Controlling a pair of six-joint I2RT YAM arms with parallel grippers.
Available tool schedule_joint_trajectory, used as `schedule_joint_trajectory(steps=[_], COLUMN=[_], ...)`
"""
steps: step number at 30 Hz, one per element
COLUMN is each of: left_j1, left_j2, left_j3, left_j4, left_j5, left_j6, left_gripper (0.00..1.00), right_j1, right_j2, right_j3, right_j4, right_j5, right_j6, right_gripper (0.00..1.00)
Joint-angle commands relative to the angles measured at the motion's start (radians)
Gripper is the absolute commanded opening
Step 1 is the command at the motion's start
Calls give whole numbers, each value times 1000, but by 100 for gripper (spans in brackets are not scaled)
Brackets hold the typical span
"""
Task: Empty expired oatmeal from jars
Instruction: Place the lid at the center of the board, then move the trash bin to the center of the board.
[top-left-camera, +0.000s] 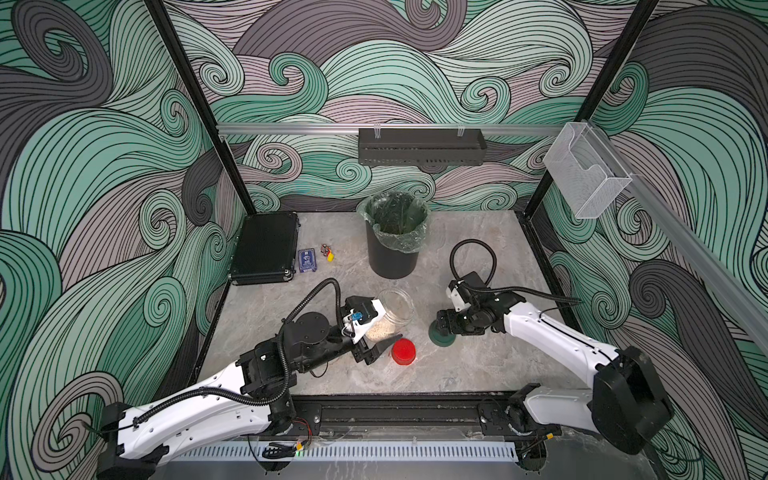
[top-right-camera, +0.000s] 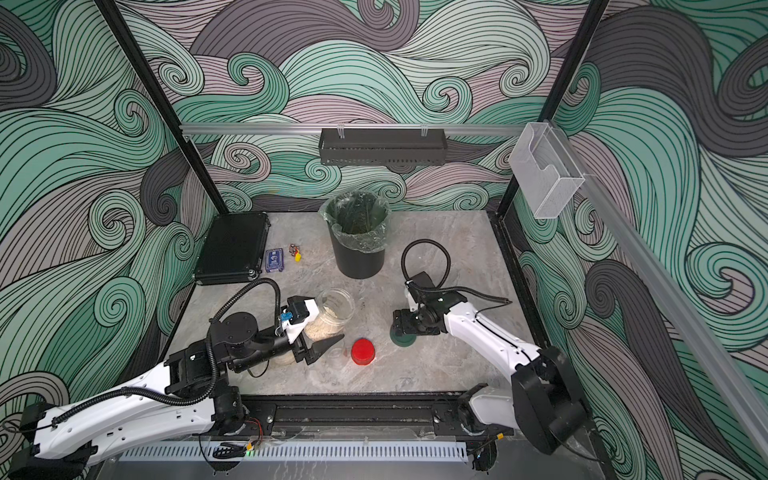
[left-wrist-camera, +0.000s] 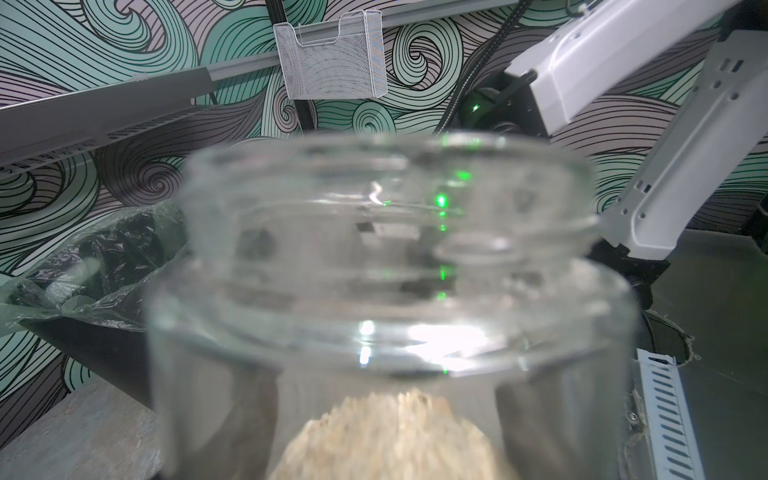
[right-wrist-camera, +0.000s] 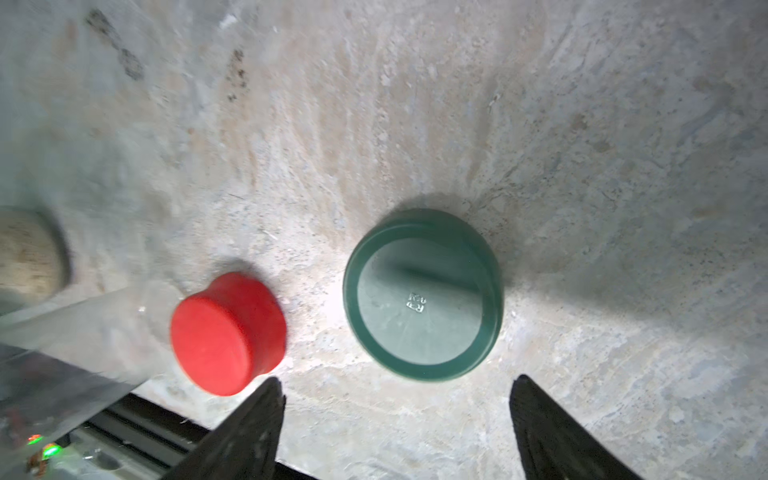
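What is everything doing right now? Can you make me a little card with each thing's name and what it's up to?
left gripper: shut on the jar
jar: lid off, tilted
oatmeal: inside the jar, not yet tipped out
right gripper: open, above the green lid, not touching it
green lid: lying on the table
red lid: on the table beside the green lid
bin: black with a clear liner, standing behind the jar

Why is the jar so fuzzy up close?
Left wrist view: the jar sits very near the lens, so it blurs, with white glare and green glints on the glass. Right wrist view: the red lid is sharp, the green lid too.
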Motion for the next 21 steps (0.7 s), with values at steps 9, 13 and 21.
schedule_joint_trajectory(steps=[9, 13, 21], left_j1=[113, 176, 277], left_j2=[119, 152, 188], left_j3=[221, 254, 262], left_j4=[22, 35, 41], left_j5=[33, 83, 143], left_j6=[-47, -64, -89], left_gripper=[36, 36, 37], right_j1=[-206, -267, -326], right_j2=[181, 316, 586], right_j3=[305, 416, 670], right_j4=[244, 397, 485], right_j5=[-275, -304, -343], right_j6=[113, 221, 298], right_gripper=[66, 55, 48])
